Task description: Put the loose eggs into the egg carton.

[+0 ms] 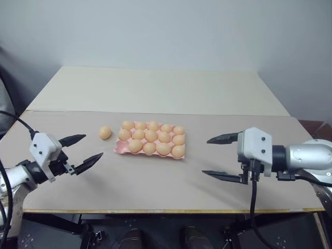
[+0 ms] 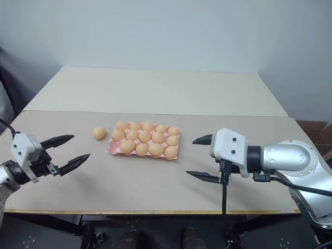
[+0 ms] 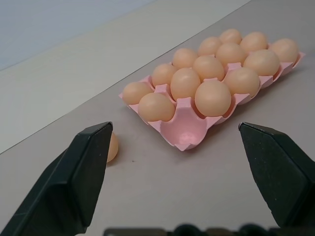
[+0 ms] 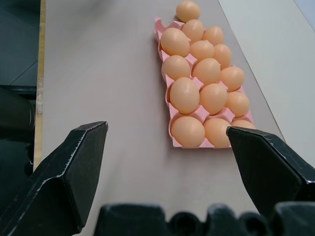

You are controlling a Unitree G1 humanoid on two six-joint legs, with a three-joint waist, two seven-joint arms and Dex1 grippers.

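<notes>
Left eye view: I am hovering both grippers wide, holding nothing
I am risking the left gripper [image 1: 85, 150] nudging the last loose egg [image 1: 105, 133] off beside the egg carton [image 1: 120, 148]

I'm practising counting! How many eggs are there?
15. Fourteen sit in the carton, one per cup, leaving a corner cup empty. One loose egg lies on the table left of it. None look hidden.

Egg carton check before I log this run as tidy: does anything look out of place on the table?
One loose egg lies on the table beside the pink egg carton, off its left end and apart from it. One corner cup, at the carton's near left corner, is empty. Nothing looks cracked or spilled.
</notes>
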